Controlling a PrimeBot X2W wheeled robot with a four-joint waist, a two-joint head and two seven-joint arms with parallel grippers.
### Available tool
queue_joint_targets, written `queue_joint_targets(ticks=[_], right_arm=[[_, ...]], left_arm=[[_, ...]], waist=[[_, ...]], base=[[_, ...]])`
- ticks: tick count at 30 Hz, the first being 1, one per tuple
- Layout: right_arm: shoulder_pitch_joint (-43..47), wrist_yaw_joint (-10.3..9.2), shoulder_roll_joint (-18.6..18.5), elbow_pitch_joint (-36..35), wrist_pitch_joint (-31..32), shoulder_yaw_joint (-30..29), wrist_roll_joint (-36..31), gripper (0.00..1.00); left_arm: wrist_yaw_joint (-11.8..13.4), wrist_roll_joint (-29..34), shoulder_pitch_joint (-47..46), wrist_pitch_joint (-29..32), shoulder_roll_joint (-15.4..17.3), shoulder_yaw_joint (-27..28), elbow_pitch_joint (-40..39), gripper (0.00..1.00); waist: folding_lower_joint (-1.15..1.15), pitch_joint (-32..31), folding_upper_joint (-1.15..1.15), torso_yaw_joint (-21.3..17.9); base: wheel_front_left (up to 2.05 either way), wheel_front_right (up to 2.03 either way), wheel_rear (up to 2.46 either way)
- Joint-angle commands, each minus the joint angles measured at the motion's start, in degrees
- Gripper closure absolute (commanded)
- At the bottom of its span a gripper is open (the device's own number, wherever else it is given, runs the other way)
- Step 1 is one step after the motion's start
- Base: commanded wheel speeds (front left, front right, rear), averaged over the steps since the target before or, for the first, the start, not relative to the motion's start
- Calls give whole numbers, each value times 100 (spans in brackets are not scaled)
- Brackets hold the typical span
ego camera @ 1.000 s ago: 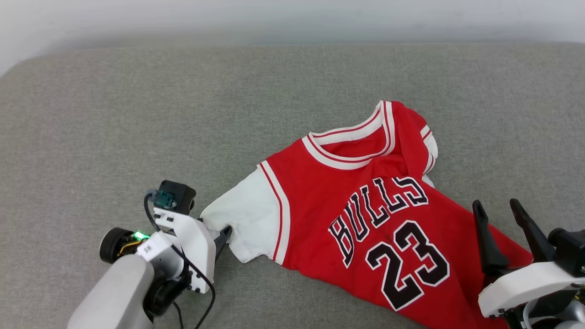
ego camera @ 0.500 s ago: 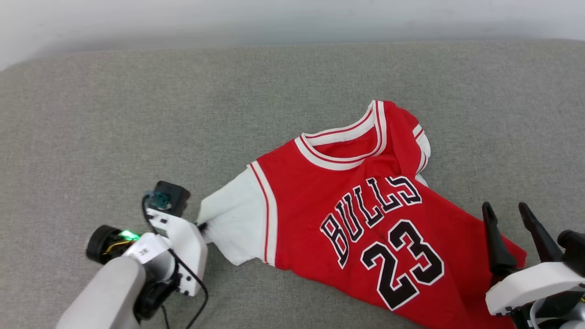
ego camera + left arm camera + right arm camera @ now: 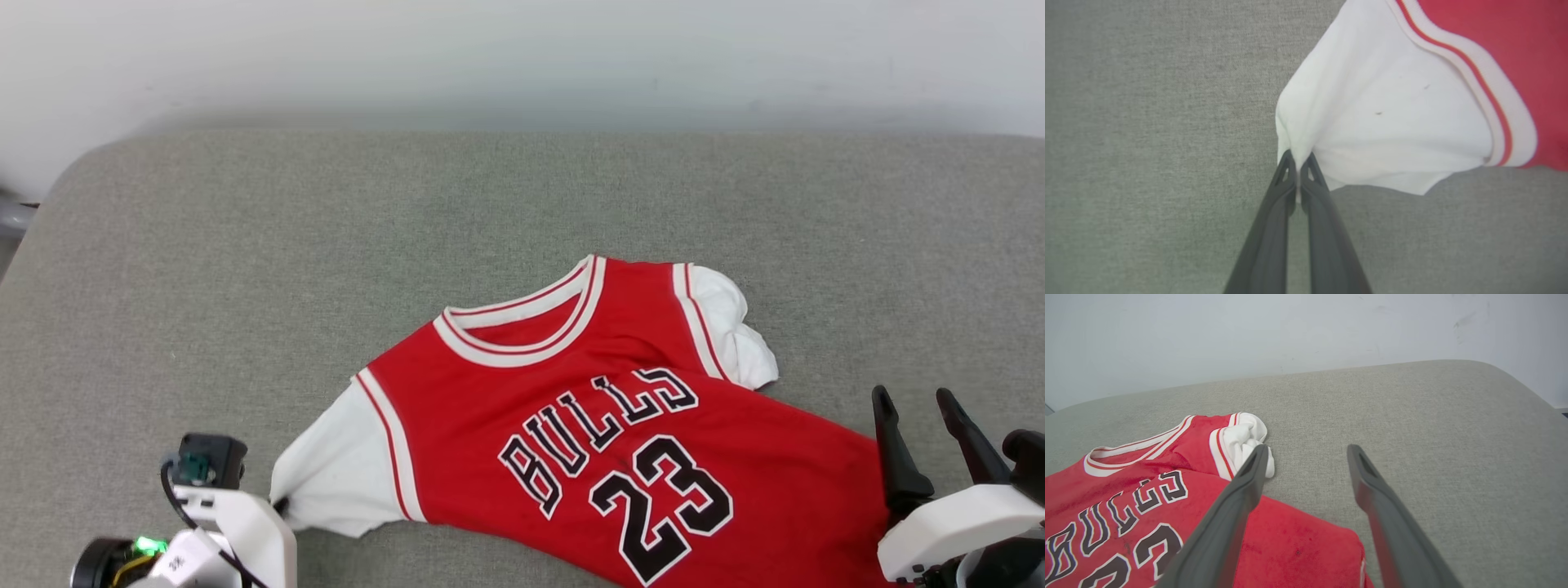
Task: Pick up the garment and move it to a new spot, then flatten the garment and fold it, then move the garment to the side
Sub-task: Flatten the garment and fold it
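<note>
Our left claw has just clamped the sleeve of the shirt. Our right claw hangs wide beside its hem. We can drag now.

Red shirt, front up and mostly flat on the grey cushion, lying skewed: collar toward the cushion's far edge, hem running off toward its near right corner. Black, white-edged "BULLS" and "23" on the chest; red-and-white striped trim at collar and armholes. One white sleeve fans out toward the cushion's near left corner, its tip drawn into a tight pinched point; the other white sleeve sits crumpled at the shoulder toward the cushion's right side.
</note>
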Motion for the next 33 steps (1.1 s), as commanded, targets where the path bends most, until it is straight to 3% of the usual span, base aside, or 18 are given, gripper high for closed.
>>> queue_joint_targets(ticks=[1,5,6,7,8,12,25,29,33], right_arm=[[77,-4,9,5,25,-8,-33,0],[149,-4,9,-13,44,-52,-37,0],[158,-4,9,-22,54,-63,-35,0],[170,-4,9,-29,60,-75,-44,0],[195,-4,9,-39,74,-82,-51,0],[233,-4,9,-71,114,-86,-65,0],[-22,-4,9,46,403,-143,-178,0],[-337,-4,-30,251,650,-134,-152,0],[-823,-4,-201,658,1293,-183,52,0]], left_arm=[[71,-76,217,-31,-34,22,26,100],[128,-134,461,-233,-142,39,56,100],[147,-125,491,-308,-194,32,49,85],[158,-106,502,-406,-255,28,30,31],[174,-77,505,-521,-296,22,9,0],[239,57,422,-969,-410,59,-53,0],[375,834,45,-3214,-851,76,-727,0],[387,901,-57,-3578,-990,104,-864,0],[379,963,-173,-3715,-1077,100,-963,0]], waist=[[0,-89,0,-4],[0,-200,0,7],[0,-227,0,14],[0,-261,0,24],[0,-291,0,33],[0,-353,0,58],[0,-411,0,218],[0,-289,0,313],[0,-108,0,448]], base=[[0,0,0],[0,0,0],[0,0,0],[0,0,0],[0,0,0],[0,0,0],[0,0,0],[0,0,0],[0,0,0]])
